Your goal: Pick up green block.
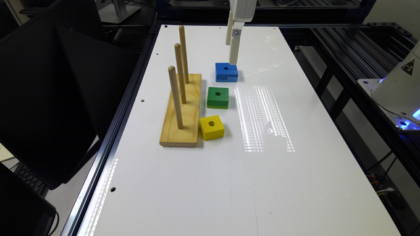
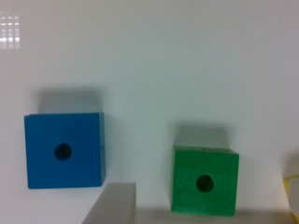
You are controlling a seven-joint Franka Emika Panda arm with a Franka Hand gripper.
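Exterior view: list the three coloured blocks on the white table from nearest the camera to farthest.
yellow block → green block → blue block

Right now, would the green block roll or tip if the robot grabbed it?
Probably not: the green block sits flat and squat with square sides, so it should stay put. It looks rigid. Its painted faces may be slightly slippery.
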